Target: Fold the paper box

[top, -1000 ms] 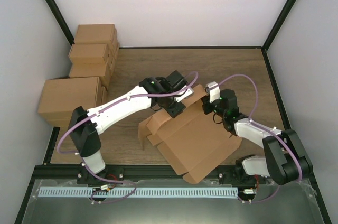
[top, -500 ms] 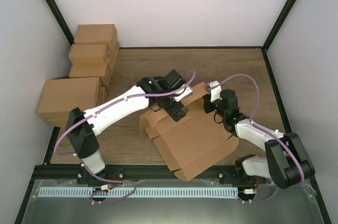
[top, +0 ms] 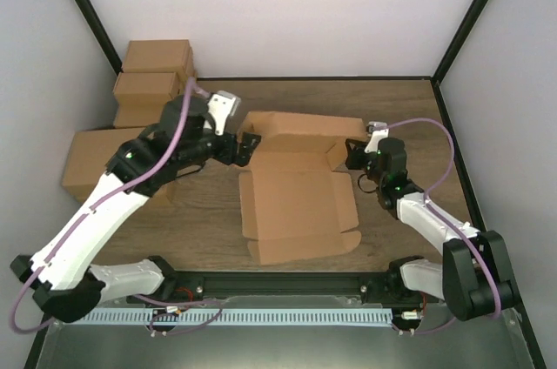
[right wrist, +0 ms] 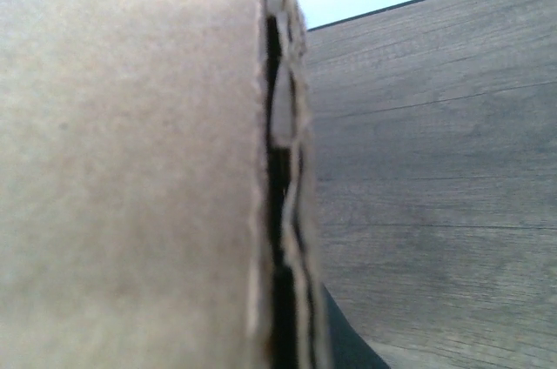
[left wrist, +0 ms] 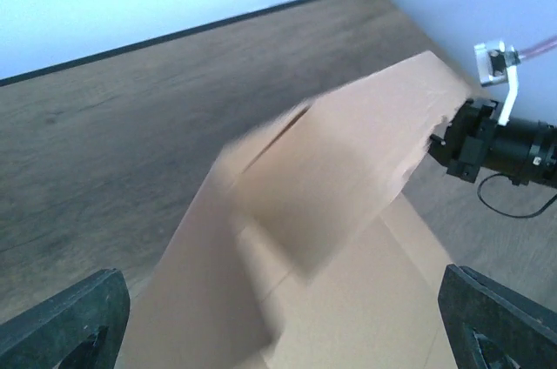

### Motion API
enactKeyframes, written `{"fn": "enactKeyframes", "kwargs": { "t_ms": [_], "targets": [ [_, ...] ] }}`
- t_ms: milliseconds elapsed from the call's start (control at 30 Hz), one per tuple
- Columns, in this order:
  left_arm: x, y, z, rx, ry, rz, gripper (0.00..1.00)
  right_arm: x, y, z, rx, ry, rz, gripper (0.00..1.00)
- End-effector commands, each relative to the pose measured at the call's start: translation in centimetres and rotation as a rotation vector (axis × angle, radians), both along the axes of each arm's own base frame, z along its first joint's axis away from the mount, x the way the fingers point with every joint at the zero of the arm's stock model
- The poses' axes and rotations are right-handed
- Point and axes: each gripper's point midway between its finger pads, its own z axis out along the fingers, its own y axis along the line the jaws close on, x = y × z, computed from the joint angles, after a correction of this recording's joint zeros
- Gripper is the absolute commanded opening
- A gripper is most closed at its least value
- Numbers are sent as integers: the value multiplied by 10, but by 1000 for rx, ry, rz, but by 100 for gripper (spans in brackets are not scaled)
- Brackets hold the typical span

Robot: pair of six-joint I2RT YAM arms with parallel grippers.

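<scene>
The paper box (top: pixel 294 204) lies unfolded on the wooden table, its base flat. Its long rear panel (top: pixel 300 128) stands up along the far edge. My right gripper (top: pixel 352 155) is shut on the right end of that panel. In the right wrist view the panel's corrugated edge (right wrist: pixel 283 151) runs straight down between the jaws, and brown cardboard (right wrist: pixel 130 169) fills the left half. My left gripper (top: pixel 244 146) hovers wide open at the panel's left end, clear of the box. Its two black fingers (left wrist: pixel 61 321) sit in the bottom corners of the left wrist view. Blurred cardboard (left wrist: pixel 348 169) lies beyond them, and the right gripper (left wrist: pixel 474 138) shows at its far end.
Brown cartons are stacked at the left wall: three smaller ones at the back (top: pixel 157 56) and a larger one nearer (top: pixel 113 160). The black frame rail (top: pixel 287 282) runs along the near edge. Bare wood (top: pixel 400 108) shows at the back right.
The left gripper has opened, let go of the box and drawn back left. The box has swung round from its slant and now lies square, with the rear panel raised in the right gripper.
</scene>
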Motion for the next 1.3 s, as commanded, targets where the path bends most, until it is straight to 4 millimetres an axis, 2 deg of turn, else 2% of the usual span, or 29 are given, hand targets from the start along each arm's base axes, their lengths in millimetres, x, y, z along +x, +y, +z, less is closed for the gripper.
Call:
{"fn": "enactKeyframes", "kwargs": {
  "t_ms": [0, 167, 267, 367, 433, 567, 667, 733, 800, 900, 1100, 1200, 1267],
  "targets": [
    [-4, 22, -13, -82, 76, 78, 100, 11, 7, 52, 267, -36, -7, 1],
    [-19, 44, -32, -74, 133, 121, 100, 17, 7, 57, 377, -41, -28, 1],
    [-31, 40, -53, -73, 209, 84, 100, 18, 8, 51, 415, -33, -31, 1],
    [-37, 31, -76, -84, 276, 46, 92, 18, 10, 45, 440, -15, -27, 1],
    [-38, 26, -87, -86, 306, 29, 80, 17, 11, 42, 457, -9, -21, 1],
    [-38, 23, -98, -67, 337, 17, 46, 15, 11, 35, 478, 14, -29, 1],
    [-39, 23, -92, -60, 330, 8, 7, 14, 12, 30, 488, 32, -26, 1],
    [-38, 23, -80, -59, 310, 0, 4, 11, 18, 29, 483, 32, 15, 8],
    [-35, 26, -64, -42, 286, 6, 4, 7, 25, 26, 487, 39, 64, 21],
    [-26, 28, -48, 17, 285, 20, 4, -2, 33, 7, 497, 112, 107, 41],
    [-20, 31, -55, 157, 373, 27, 4, -37, 46, -30, 476, 227, 213, 71],
    [-18, 29, -62, 166, 396, 31, 4, -53, 45, -41, 423, 272, 218, 81],
    [-16, 25, -66, 162, 412, 24, 4, -64, 43, -49, 371, 306, 230, 83]
  ]
}}
